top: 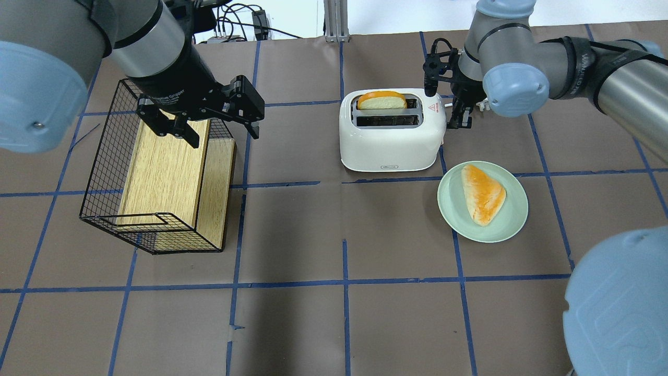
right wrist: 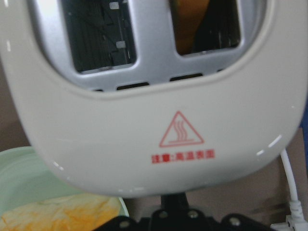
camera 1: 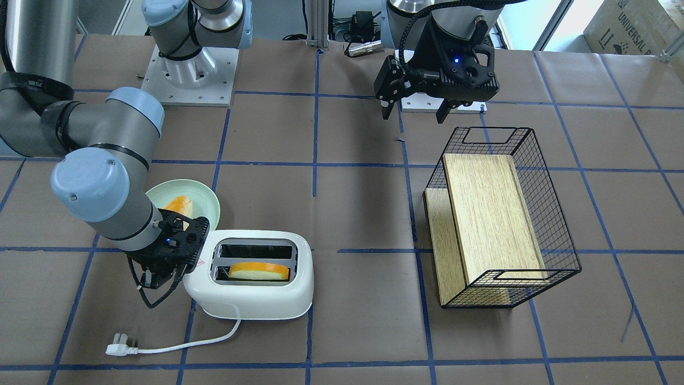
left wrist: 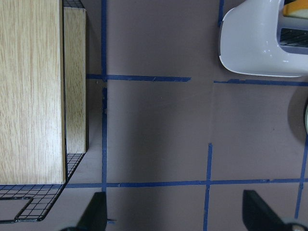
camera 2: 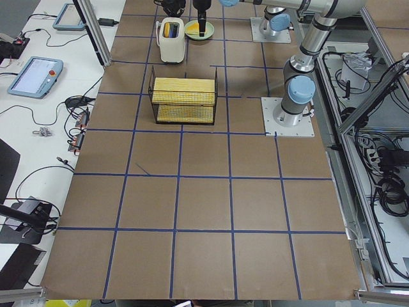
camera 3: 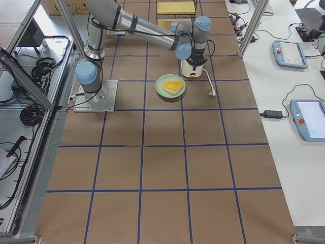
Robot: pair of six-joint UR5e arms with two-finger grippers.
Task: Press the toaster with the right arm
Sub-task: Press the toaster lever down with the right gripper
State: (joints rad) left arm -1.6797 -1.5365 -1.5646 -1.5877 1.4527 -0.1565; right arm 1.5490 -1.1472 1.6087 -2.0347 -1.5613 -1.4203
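The glossy white toaster (camera 1: 248,299) stands on the brown table, with an orange-crusted bread slice (camera 1: 259,270) in one slot and the other slot empty. It also shows in the overhead view (top: 391,141) and fills the right wrist view (right wrist: 159,120), red triangle sticker facing the camera. My right gripper (camera 1: 170,275) is at the toaster's sticker end, low against its side, also seen overhead (top: 461,116). Its fingers show as one closed black stem (right wrist: 174,204); the lever knob is hidden. My left gripper (camera 1: 414,113) hangs open and empty, far from the toaster, above the basket's edge (top: 219,130).
A pale green plate (top: 514,216) with a second bread piece (top: 484,194) lies beside the toaster, under my right arm. A black wire basket (top: 102,156) holding a wooden box (top: 162,167) stands upright. The toaster's white cord and plug (camera 1: 120,350) trail on the table.
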